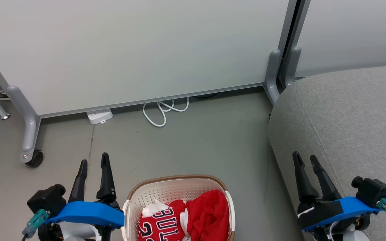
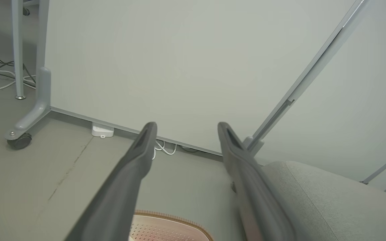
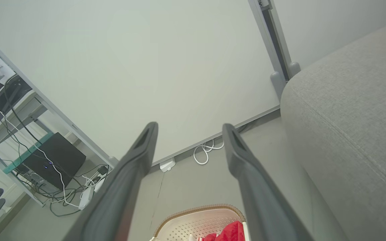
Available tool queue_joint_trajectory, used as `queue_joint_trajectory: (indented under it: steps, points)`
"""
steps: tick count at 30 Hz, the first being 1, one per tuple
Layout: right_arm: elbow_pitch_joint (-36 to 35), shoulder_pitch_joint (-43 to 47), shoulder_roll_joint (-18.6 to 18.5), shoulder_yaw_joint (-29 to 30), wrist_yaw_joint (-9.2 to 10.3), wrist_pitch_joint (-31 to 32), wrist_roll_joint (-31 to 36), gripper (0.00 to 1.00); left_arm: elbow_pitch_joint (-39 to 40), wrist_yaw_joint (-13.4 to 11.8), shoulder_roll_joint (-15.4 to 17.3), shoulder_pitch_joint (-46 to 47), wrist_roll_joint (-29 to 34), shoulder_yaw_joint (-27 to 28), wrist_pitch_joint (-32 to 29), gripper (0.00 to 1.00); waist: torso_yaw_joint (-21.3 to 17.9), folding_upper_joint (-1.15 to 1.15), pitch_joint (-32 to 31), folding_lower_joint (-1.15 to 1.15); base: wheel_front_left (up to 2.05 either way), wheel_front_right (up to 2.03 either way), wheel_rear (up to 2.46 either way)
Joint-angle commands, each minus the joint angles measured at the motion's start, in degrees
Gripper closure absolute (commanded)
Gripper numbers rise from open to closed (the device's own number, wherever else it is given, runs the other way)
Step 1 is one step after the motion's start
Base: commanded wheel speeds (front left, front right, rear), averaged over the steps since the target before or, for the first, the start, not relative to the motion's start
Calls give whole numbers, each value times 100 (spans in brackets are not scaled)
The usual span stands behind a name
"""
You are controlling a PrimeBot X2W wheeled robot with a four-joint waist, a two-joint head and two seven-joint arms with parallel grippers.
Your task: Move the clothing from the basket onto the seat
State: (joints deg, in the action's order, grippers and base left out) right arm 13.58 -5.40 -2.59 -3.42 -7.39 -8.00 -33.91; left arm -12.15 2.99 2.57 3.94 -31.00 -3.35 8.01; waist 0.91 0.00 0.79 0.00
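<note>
On the grey floor (image 1: 206,140) straight ahead of you, at the bottom of the head view, stands the basket (image 1: 179,176), and the clothing is inside it. The jersey (image 1: 159,222) with black-and-white lettering lies on the left side. The plain red garment (image 1: 208,214) is bunched against it on the right, up to the basket's right wall. Some white fabric shows at the jersey's upper edge.

Your left gripper (image 1: 94,160) hangs just beside the basket's left rim, above the floor, its fingers spread wide and holding nothing. Your right gripper (image 1: 304,156) is over the left edge of the seat (image 1: 354,117), equally wide and empty. The seat sits to the right of the basket, with a strip of floor between the two.

Behind the basket a pale partition panel (image 1: 146,50) on wheeled feet runs across. A white cable (image 1: 163,113) lies looped at its foot, with a white power strip (image 1: 99,116) to the left of it. In your right wrist view the basket's far rim and a bit of red cloth show low between the fingers.
</note>
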Motion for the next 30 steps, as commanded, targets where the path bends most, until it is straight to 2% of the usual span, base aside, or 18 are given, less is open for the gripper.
queue_joint_trajectory:
  steps: [1,30]
  points:
    - [-45,-56,-36,-27,-10,-50,132,0,63,-34,36,139,134,-34,49,0,1,0,2,0,0,0,0]
    - [32,-91,-42,-191,-13,-442,1690,0,2,-74,39,148,1754,-256,439,0,83,0,86,0,0,0,0]
